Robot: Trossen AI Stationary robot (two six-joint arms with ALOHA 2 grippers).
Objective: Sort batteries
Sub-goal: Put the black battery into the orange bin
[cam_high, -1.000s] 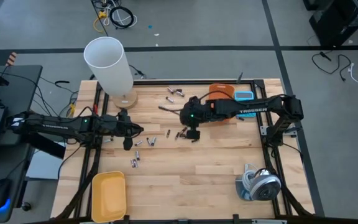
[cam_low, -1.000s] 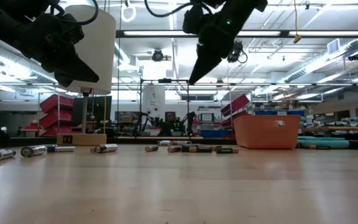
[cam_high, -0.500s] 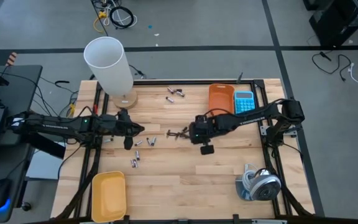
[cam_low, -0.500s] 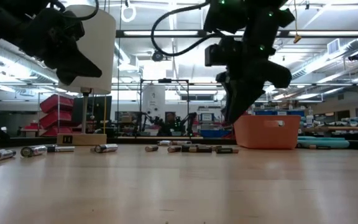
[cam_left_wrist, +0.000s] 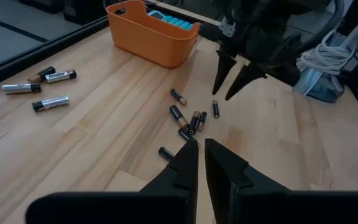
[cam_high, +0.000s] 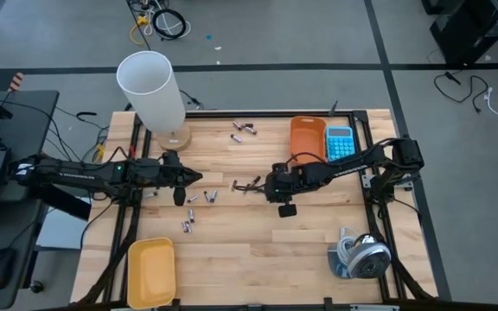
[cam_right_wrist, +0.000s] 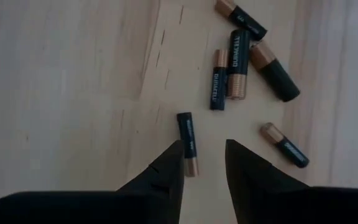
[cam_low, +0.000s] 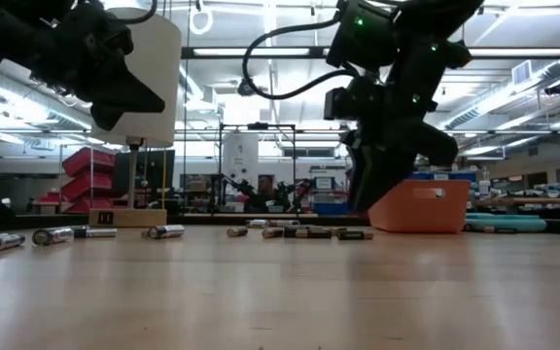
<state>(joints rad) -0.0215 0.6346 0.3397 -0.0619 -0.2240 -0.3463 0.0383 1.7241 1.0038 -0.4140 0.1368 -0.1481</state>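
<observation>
The right gripper [cam_right_wrist: 202, 163] hangs over the middle of the pale wooden slatted table [cam_high: 258, 246], its two dark fingers parted with nothing between them — they straddle the end of one small black-and-copper cylindrical battery [cam_right_wrist: 188, 142] lying flat on the wood. Just beyond it lie four more black-and-copper cells [cam_right_wrist: 236, 63], two of them side by side and touching.

The left gripper [cam_left_wrist: 200, 147] hovers above the table's left part, its fingers drawn nearly together with only a thin slit between them, gripping nothing. From its wrist camera the same dark cluster [cam_left_wrist: 190, 119] shows ahead of the fingertips, with the right arm's parted fingers [cam_left_wrist: 221, 73] standing over it.

More batteries are scattered about: silvery ones [cam_left_wrist: 50, 102] near the far edge, and another loose group [cam_high: 199, 200] by the left gripper. An orange plastic bin [cam_high: 306, 136] sits at the far right beside a blue calculator [cam_high: 340, 142]. A tall white cylinder [cam_high: 152, 88] stands on a wooden base at the far left, and a yellow tray [cam_high: 150, 271] lies at the near left corner.
</observation>
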